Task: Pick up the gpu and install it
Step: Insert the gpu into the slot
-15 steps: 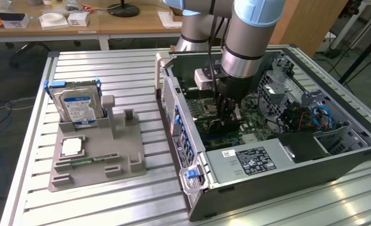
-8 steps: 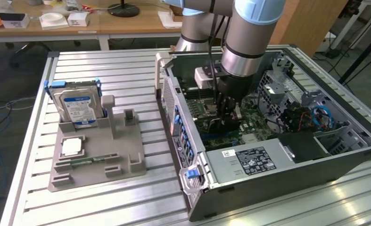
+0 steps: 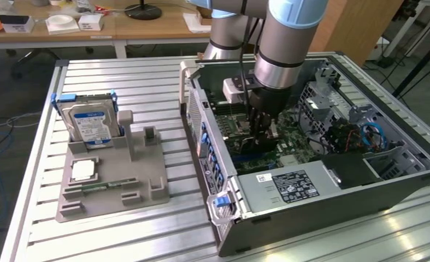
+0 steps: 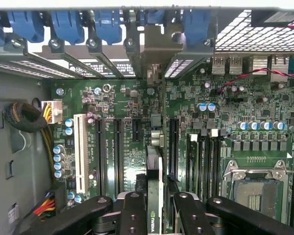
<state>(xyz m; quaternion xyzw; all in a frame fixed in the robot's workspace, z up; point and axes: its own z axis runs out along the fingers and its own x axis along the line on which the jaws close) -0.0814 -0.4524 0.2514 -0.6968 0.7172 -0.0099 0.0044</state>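
- Exterior view: the computer case (image 3: 310, 224) is seen lying open on its side, with the arm reached down inside it over the motherboard (image 4: 117, 103).
- The gripper (image 4: 156, 198) is closed part-way, with 2 fingers (image 4: 132, 210) clamped on the faces of the gpu (image 4: 154, 166); nothing else is gripped.
- The gpu is held on edge over the board, among the black expansion slots (image 4: 117, 147). Its long axis is run parallel to them and its far end is pointed at the rear bracket bays (image 4: 108, 63). Contact with a slot cannot be told.
- For a clean seat, the card is best kept upright and square, lined over 1 slot, and pressed evenly.
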